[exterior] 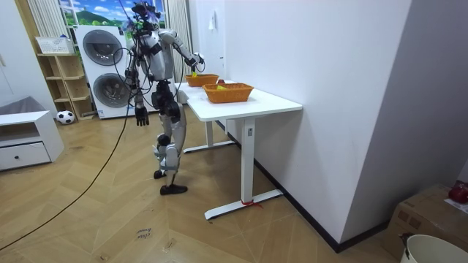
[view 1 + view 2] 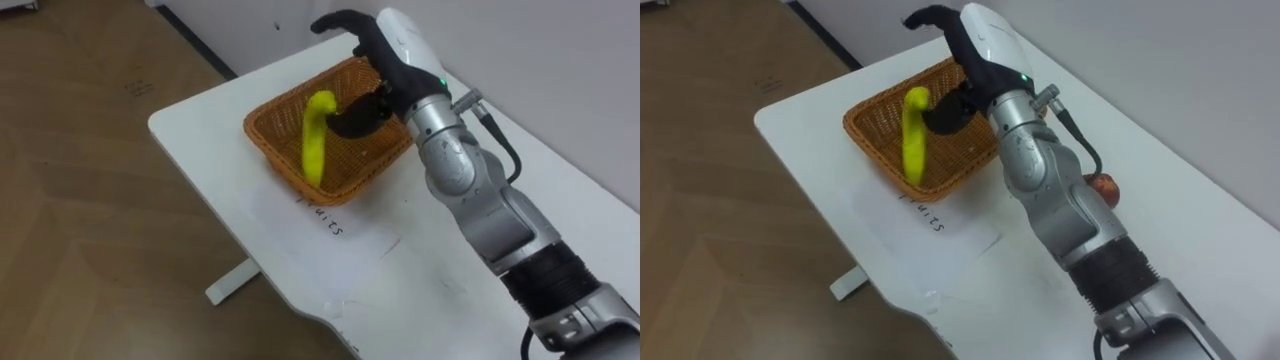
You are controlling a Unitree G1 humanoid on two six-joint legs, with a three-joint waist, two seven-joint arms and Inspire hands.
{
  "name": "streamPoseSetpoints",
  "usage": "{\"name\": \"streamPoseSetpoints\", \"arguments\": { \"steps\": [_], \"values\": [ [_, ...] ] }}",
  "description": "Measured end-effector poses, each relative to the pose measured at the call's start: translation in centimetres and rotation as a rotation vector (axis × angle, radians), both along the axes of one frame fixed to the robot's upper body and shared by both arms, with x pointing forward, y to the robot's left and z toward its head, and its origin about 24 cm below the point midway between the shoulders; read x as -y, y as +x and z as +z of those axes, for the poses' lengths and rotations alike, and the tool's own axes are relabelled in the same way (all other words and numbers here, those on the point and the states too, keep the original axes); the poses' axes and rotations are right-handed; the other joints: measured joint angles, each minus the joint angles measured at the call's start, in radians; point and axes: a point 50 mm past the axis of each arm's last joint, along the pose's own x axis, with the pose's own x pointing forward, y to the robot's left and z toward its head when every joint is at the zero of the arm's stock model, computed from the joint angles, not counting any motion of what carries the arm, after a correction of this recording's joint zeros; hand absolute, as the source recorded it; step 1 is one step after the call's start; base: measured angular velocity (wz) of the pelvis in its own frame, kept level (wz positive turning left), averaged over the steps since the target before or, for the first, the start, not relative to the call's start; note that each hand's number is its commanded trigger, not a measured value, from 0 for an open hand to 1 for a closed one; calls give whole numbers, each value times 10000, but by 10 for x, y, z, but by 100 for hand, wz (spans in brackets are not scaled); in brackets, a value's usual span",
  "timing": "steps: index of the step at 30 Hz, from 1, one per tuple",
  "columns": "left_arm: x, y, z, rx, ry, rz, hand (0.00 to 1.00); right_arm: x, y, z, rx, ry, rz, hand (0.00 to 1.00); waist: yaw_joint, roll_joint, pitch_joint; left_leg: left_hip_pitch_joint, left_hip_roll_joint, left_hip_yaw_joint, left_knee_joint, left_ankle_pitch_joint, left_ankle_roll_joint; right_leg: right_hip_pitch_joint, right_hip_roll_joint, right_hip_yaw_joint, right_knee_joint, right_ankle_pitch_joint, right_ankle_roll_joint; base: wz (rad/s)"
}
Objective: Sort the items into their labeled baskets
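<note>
A yellow banana (image 2: 317,140) hangs upright over the near rim of a wicker basket (image 2: 270,125) at the far left end of the white table (image 2: 200,125). My right hand (image 2: 385,65) reaches over the basket, its thumb curled against the banana's upper end and its fingers arched above. A paper label (image 2: 325,215) with handwriting lies in front of the basket. A red-orange fruit (image 2: 1102,187) rests on the table behind my right forearm. In the room view my left hand (image 1: 141,117) hangs relaxed at my side, and a second wicker basket (image 1: 228,92) stands nearer the table's other end.
I stand at the table's end by the room view's left, beside two stacked washing machines (image 1: 102,69) and a shelf (image 1: 62,80). The table runs along a white wall (image 1: 307,73). Wooden floor lies on my left past the table edge (image 2: 185,175).
</note>
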Motion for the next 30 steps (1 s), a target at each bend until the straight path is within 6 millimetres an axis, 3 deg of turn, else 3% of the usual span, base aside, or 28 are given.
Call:
{"name": "streamPoseSetpoints", "arguments": {
  "steps": [9,17,28,30],
  "values": [
    [0,4,0,128,-21,-48,0,1,1,-3,-61,-59,-61,0,-4,17,12,20,13,198,-4,0,1,-62,0,269,-4,0,0,-7],
    [0,5,1,175,-21,-61,0,1,1,-3,-48,-61,-50,0,-106,34,19,16,18,255,3,1,2,-83,-7,219,-3,-1,0,-1],
    [6,12,-1,356,46,-181,0,9,4,6,173,392,-280,0,-949,280,11,-20,14,320,25,3,6,-130,-8,272,-10,0,0,-1],
    [7,14,-1,378,64,-164,0,11,4,8,202,514,-383,0,-1113,392,-50,0,12,342,33,4,7,-113,-12,283,-9,0,-1,0]
  ]
}}
